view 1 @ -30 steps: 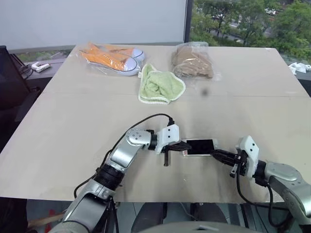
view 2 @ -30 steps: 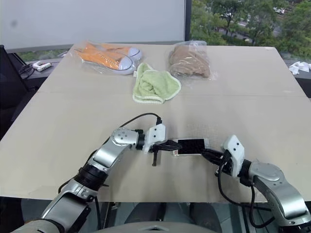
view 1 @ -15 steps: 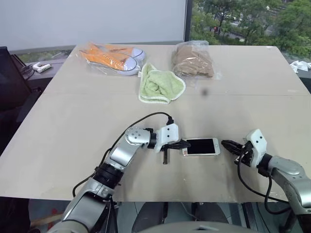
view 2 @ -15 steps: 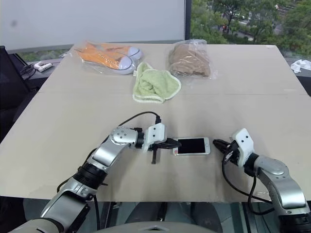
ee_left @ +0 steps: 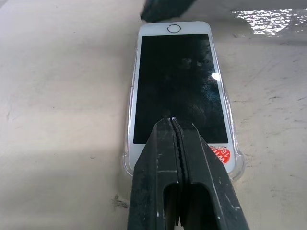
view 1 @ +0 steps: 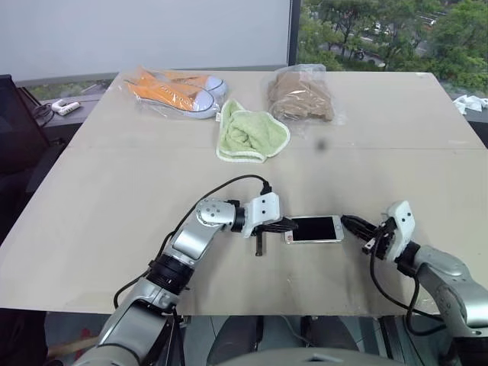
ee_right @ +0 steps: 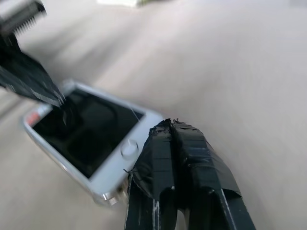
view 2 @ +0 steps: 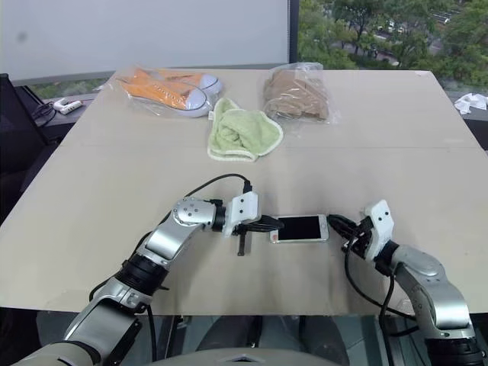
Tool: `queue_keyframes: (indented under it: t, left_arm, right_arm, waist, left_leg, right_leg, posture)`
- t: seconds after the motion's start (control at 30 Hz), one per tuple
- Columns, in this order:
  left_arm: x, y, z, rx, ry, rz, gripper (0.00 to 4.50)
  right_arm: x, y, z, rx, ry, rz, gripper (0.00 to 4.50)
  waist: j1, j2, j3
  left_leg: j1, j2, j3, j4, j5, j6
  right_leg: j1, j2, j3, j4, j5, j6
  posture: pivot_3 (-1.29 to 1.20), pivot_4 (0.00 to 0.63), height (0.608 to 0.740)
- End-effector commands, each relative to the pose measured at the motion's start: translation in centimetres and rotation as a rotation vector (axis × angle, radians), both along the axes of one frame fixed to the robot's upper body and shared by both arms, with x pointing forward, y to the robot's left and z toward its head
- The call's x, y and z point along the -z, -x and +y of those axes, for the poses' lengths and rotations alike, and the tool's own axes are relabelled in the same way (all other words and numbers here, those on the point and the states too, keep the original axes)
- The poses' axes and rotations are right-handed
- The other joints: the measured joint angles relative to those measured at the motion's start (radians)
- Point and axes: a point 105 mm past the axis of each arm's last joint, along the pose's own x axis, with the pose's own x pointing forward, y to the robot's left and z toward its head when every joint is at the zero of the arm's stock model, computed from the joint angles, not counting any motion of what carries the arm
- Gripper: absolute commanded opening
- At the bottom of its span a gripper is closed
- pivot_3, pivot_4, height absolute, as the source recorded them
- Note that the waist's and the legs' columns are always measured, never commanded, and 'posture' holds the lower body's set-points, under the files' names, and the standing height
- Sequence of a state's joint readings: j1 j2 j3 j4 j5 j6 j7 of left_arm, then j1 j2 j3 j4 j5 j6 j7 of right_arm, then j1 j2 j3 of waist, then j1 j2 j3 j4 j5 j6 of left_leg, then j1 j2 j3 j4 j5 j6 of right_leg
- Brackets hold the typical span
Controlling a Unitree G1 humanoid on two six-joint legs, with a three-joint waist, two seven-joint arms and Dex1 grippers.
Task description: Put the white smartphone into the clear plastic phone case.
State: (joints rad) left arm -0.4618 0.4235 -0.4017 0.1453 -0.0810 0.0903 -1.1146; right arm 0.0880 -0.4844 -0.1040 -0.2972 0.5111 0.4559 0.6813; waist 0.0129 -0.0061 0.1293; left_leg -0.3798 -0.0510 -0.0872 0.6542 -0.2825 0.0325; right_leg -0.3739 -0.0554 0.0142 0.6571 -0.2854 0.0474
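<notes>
The white smartphone lies flat, screen up, near the table's front edge between my two grippers. Its black screen has a small orange-red mark at the end nearest my left gripper. A thin clear rim, the clear plastic phone case, shows around that end's corners. My left gripper is shut, its tip resting over the screen near the marked end. My right gripper is shut too, its tip right at the home-button end of the phone.
At the back of the table lie bagged orange sneakers, a green towel and a brown item in a clear bag. A small white device sits off the table's left side. Crinkly clear plastic glints beyond the phone.
My right gripper drew back from the phone's right end, then came forward to it again. The left gripper and the phone stayed where they were.
</notes>
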Motion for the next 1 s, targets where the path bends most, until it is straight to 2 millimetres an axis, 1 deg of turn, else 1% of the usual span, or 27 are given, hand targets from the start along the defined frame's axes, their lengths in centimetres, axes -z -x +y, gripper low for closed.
queue_keyframes:
  t: [0.03, 0.1, 0.17, 0.3, 0.7, 0.8, 0.87, 1.0]
  left_arm:
    - [2.2, 0.3, 0.7, -0.021, -0.075, 0.056, 0.0]
    - [2.1, 0.2, 0.7, -0.02, -0.074, 0.054, 0.0]
    - [2.1, 0.2, 0.6, -0.02, -0.073, 0.053, 0.0]
    - [2.0, 0.1, 0.7, -0.022, -0.074, 0.051, 0.0]
    - [2.0, 0.2, 0.8, -0.019, -0.077, 0.049, 0.0]
    - [1.9, 0.2, 0.8, -0.019, -0.077, 0.049, 0.0]
    - [1.9, 0.2, 0.8, -0.021, -0.078, 0.048, 0.0]
    - [1.9, 0.3, 1.0, -0.022, -0.079, 0.048, 0.0]
  right_arm:
    - [-2.2, -0.2, -0.2, 0.009, -0.057, -0.058, 0.03]
    - [-2.0, 0.3, 0.3, -0.029, -0.053, -0.04, 0.03]
    - [-1.3, 0.9, 0.7, -0.061, -0.037, -0.004, 0.03]
    - [-0.5, 1.4, 1.0, -0.08, -0.029, 0.036, 0.03]
    - [0.9, 1.1, 1.0, -0.074, 0.024, 0.089, 0.03]
    - [1.9, 1.3, 1.1, -0.082, 0.048, 0.137, 0.03]
    - [2.9, 1.8, 1.2, -0.1, 0.079, 0.19, 0.03]
    - [4.1, 2.6, 1.2, -0.127, 0.123, 0.252, 0.03]
  waist:
    - [0.001, 0.0, 0.0]
    - [0.001, 0.0, 0.0]
    - [0.001, 0.0, 0.0]
    - [0.0, 0.0, 0.0]
    - [-0.001, 0.0, 0.0]
    - [-0.002, -0.001, 0.0]
    - [-0.002, -0.001, -0.001]
    - [-0.002, -0.003, -0.002]
  left_leg:
    - [0.0, 0.0, 0.0, 0.0, 0.0, 0.0]
    - [0.0, 0.0, 0.0, 0.0, 0.0, 0.0]
    - [0.0, 0.0, 0.0, 0.0, 0.0, 0.0]
    - [0.0, 0.0, 0.0, 0.0, 0.0, 0.0]
    - [0.0, 0.0, 0.0, 0.001, 0.0, 0.0]
    - [0.0, 0.0, 0.0, 0.001, 0.0, 0.0]
    - [0.001, 0.0, 0.0, 0.001, 0.0, 0.0]
    - [0.002, 0.0, 0.0, 0.001, 0.0, 0.0]
  right_leg:
    - [0.0, 0.0, 0.0, 0.0, 0.0, 0.0]
    - [0.0, 0.0, 0.0, 0.0, 0.0, 0.0]
    - [0.0, 0.0, 0.0, 0.0, 0.0, 0.0]
    - [0.0, 0.0, 0.0, 0.0, 0.0, 0.0]
    - [0.0, 0.001, 0.001, 0.001, 0.0, 0.0]
    - [0.0, 0.001, 0.001, 0.001, 0.0, 0.0]
    - [0.0, 0.001, 0.001, 0.001, 0.0, 0.0]
    - [0.0, 0.001, 0.0, 0.001, 0.0, 0.0]
  posture:
    - [0.0, 0.15, 0.74]
    - [0.0, 0.15, 0.74]
    - [0.0, 0.15, 0.74]
    - [0.0, 0.15, 0.74]
    - [0.0, 0.15, 0.74]
    - [0.0, 0.15, 0.74]
    - [0.0, 0.15, 0.74]
    - [0.0, 0.15, 0.74]
